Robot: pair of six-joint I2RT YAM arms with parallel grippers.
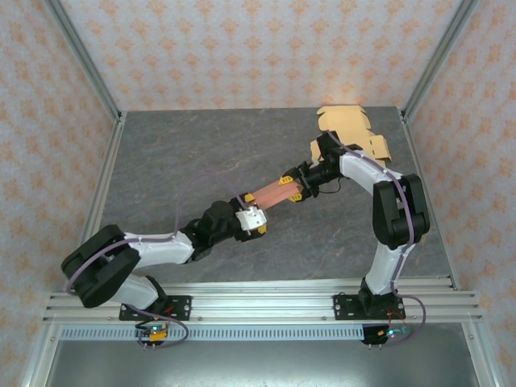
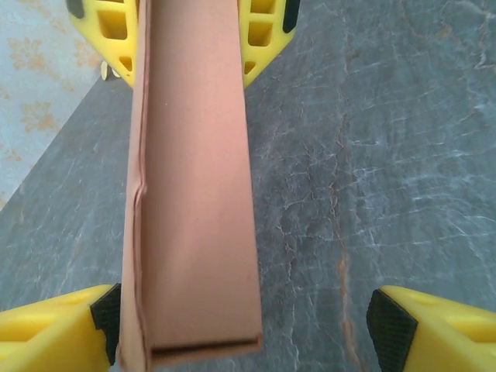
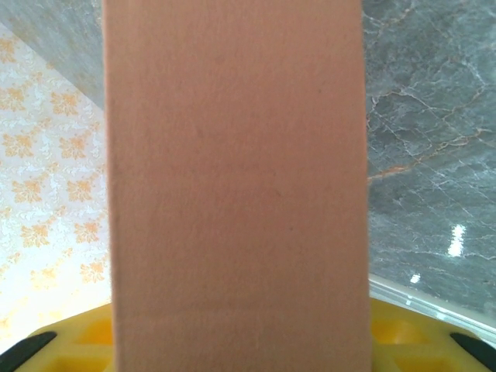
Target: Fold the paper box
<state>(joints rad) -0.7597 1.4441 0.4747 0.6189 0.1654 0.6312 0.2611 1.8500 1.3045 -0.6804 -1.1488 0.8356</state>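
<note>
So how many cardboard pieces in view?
2: folded box mid-table, in the right gripper; flat cardboard at the far-right corner, partly behind the right arm, possibly several sheets.

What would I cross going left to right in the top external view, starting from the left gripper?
left gripper, jaws open → paper box, a folded strip running between the two grippers → right gripper, closed on the strip's other end → flat cardboard sheets at the table's back right.
</note>
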